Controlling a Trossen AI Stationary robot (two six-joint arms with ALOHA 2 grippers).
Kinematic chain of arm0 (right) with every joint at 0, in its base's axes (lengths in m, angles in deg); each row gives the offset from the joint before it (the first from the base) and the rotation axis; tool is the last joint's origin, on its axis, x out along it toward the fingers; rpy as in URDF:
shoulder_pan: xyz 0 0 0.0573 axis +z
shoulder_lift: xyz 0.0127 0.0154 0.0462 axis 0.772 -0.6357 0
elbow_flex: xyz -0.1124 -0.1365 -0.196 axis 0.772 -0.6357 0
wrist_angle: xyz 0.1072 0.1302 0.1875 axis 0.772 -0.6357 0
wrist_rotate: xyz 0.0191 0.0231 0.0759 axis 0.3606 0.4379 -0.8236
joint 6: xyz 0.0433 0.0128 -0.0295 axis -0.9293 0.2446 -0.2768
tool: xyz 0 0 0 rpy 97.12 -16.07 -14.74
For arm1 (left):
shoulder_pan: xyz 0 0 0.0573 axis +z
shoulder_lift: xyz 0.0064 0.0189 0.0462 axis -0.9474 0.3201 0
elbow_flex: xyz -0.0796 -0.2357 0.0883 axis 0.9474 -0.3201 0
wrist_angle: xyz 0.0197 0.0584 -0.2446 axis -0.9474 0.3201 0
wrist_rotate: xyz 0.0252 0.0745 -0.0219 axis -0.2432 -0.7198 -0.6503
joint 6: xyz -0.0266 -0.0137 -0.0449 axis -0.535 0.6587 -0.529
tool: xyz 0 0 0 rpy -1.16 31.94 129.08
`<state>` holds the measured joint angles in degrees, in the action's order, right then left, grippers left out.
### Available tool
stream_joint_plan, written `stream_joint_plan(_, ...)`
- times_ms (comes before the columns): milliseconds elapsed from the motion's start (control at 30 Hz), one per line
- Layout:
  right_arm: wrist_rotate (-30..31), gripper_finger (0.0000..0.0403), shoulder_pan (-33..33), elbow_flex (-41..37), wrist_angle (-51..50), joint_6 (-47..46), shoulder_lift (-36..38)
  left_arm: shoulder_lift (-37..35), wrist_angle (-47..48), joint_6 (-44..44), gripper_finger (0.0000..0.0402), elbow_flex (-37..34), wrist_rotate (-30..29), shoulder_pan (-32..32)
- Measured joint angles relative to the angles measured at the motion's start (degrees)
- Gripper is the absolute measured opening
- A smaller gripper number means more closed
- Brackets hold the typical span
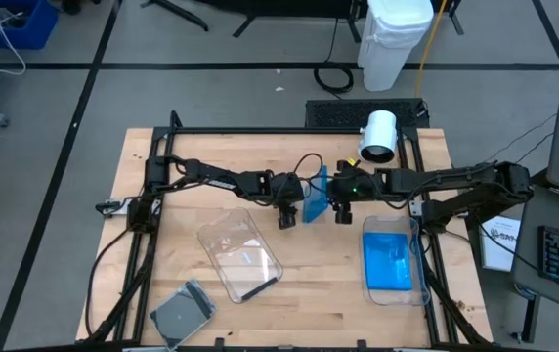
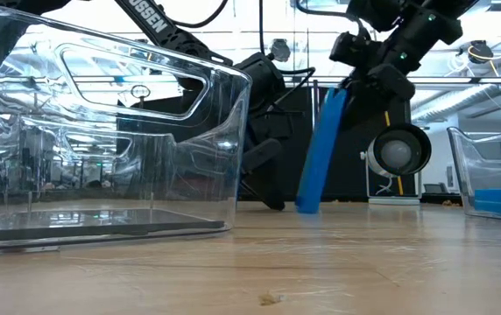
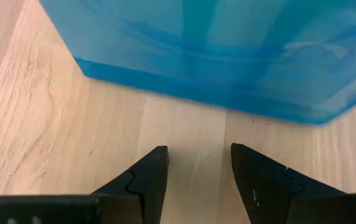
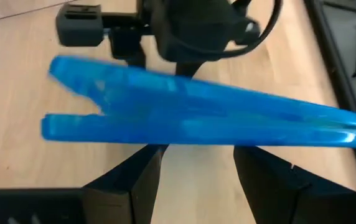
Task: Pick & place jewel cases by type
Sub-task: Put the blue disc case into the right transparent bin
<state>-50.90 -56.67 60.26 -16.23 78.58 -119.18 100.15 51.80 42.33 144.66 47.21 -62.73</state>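
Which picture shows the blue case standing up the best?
The low view: the blue jewel case stands on edge, tilted, on the table. From above it is a sliver between both grippers. The wrist views show it only close up.

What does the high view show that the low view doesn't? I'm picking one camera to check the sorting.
Only the high view shows the grey jewel case lying on the table's near left part, outside both tubs, and both open claws, left claw and right claw, either side of the standing case. Only the low view shows that case tilted on its edge, leaning. Both show the blue jewel case mid-table, the left tub with a dark case, and the right tub with blue.
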Motion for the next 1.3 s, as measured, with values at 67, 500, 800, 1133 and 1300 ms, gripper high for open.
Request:
stream_joint_plan(67,2.32,0.0196,0.45,-0.02,0.85,0.95,0.00,-0.02,0.03,0.00,0.0182,-0.01,0.03,0.00)
stream_joint_plan(500,12.85,0.0196,4.80,-0.04,6.24,11.65,0.02,-0.04,0.16,0.02,0.0182,-0.04,0.07,0.00)
stream_joint_plan(800,18.81,0.0196,6.65,-0.09,7.96,14.70,0.02,-0.07,0.43,0.02,0.0182,-0.07,0.09,0.00)
stream_joint_plan(1133,20.33,0.0196,8.25,-0.09,8.02,17.29,0.02,-0.11,0.53,0.04,0.0182,-0.07,0.09,0.00)
stream_joint_plan(1300,20.33,0.0196,8.95,-0.09,8.53,19.89,0.02,-0.11,0.53,0.04,0.0182,-0.07,0.09,0.00)
